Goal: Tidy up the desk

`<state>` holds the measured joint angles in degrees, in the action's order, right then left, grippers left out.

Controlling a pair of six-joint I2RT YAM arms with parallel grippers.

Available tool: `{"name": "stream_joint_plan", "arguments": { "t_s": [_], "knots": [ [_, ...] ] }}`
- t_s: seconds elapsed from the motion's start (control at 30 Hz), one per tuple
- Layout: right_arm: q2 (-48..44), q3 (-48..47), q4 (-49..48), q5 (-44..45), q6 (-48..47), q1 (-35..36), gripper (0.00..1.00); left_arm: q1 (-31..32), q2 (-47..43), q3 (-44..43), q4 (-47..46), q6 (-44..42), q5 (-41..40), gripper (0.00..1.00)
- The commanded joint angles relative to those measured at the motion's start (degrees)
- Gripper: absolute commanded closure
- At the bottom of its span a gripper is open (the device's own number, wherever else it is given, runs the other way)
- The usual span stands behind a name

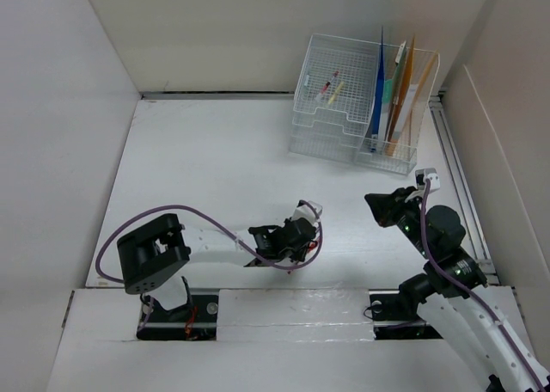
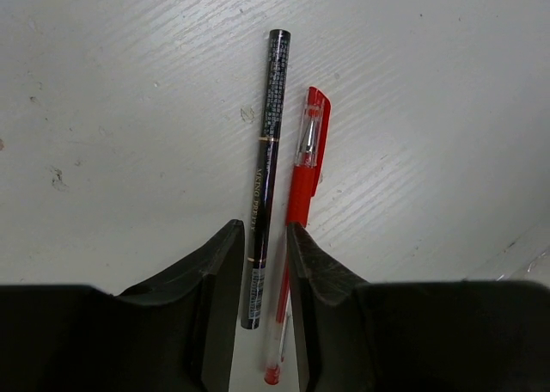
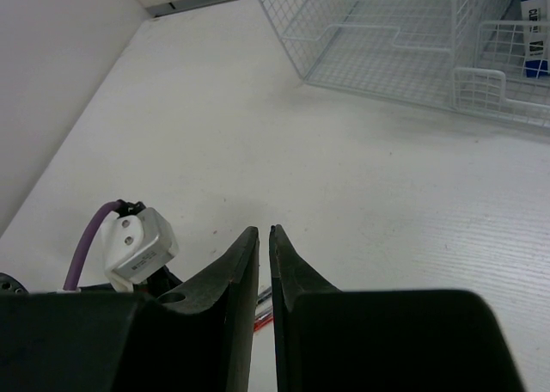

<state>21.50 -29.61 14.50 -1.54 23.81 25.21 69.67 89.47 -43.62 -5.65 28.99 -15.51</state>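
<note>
Desk (image 1: 198,168): white tabletop under both arms, with your wire organizer (image 1: 320,139) at its far right.
Pens: black pen (image 2: 271,134) and red pen (image 2: 305,168) lie side by side near the front edge, probably due for filing.
Left gripper (image 2: 263,229): narrow, jaws straddling both pens' near ends (you cannot tell if they pinch).
Right gripper (image 3: 264,230): closed, empty, parked aside to leave you room.

white panel walls (image 1: 51,108) on three sides, thin dark seam (image 1: 215,93) under the far wall (image 1: 258,31), pale rail (image 1: 460,181) at right, even light
</note>
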Motion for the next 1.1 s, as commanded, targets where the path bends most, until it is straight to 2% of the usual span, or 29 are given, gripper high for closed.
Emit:
{"name": "stream_joint_plan", "arguments": {
  "t_s": [0.0, 0.2, 0.23, 0.33, 0.37, 0.57, 0.77, 0.83, 0.93, 0.97, 1.07],
  "knots": [
    [-0.40, -0.72, -2.73, -0.48, 0.09, 0.36, 0.84, 0.03, 0.08, 0.55, -1.21, -0.25, -1.28, 0.77],
    [-0.93, -0.89, -2.20, -0.39, 0.18, 0.36, 0.84, 0.03, 4.13, -1.20, 0.29, -0.60, -2.68, 0.83],
    [-1.02, -0.89, -2.11, -0.39, 0.09, 0.36, 0.84, 0.03, 4.92, -1.82, 0.81, -0.52, -3.03, 0.87],
    [-1.10, -0.89, -2.11, -0.30, 0.36, 0.36, 0.85, 0.03, 6.15, -3.22, 2.13, -0.69, -4.87, 0.92],
    [-1.02, -0.89, -2.11, -0.30, 0.36, 0.36, 0.85, 0.03, 6.94, -3.75, 2.66, -0.52, -5.58, 1.00],
    [-0.84, -0.72, -2.55, -0.22, 0.44, 0.36, 0.86, -1.28, 4.75, -10.07, 3.98, -1.92, -10.07, 1.00],
    [0.04, -0.19, -3.43, -0.66, 0.36, 0.36, 0.86, -5.95, 4.48, -24.39, 2.14, -8.32, -10.86, 1.00],
    [0.39, -0.19, -3.52, -0.74, 0.36, 0.36, 0.86, -8.05, 5.71, -32.21, 2.48, -10.26, -10.95, 1.00],
    [0.22, 0.07, -3.43, -0.57, 0.53, 0.36, 0.86, -11.64, 10.61, -44.49, 2.92, -13.95, -9.29, 1.00],
    [0.21, 0.07, -3.43, -0.57, 0.36, 0.36, 0.86, -12.79, 11.59, -44.54, 3.01, -14.40, -9.28, 1.00],
    [-0.05, 0.25, -3.25, -0.30, 0.36, 0.36, 0.86, -16.91, 15.46, -53.57, 2.66, -15.37, -6.12, 1.00]
  ]
}}
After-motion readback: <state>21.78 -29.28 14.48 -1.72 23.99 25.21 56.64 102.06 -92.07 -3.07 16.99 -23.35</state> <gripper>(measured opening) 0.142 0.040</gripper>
